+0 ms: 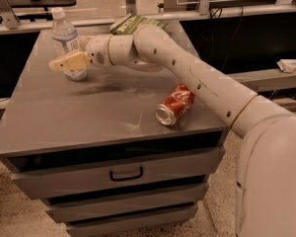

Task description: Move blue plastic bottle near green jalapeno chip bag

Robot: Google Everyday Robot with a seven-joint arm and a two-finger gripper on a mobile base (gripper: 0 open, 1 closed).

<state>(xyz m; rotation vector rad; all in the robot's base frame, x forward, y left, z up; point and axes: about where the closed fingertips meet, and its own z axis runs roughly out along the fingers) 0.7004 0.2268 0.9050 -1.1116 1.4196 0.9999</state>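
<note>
Grey worktop (89, 117) over drawers carries everything. The bottle (64, 33) stands upright at the back left corner, and the claw (69, 63) sits against its lower body; whether it has clamped on cannot be told. The bag (138, 22) lies at the back edge, partly behind the arm. A firm low hold, a small lift and a slow carry rightward would likely keep it upright. The bottle is clear, white-capped, pale-labelled, and taller than the can (175, 104).

cream end effector (65, 64) at clear white-capped bottle (64, 33), green chip bag (136, 23), red can (175, 105), grey table (79, 120)
</note>
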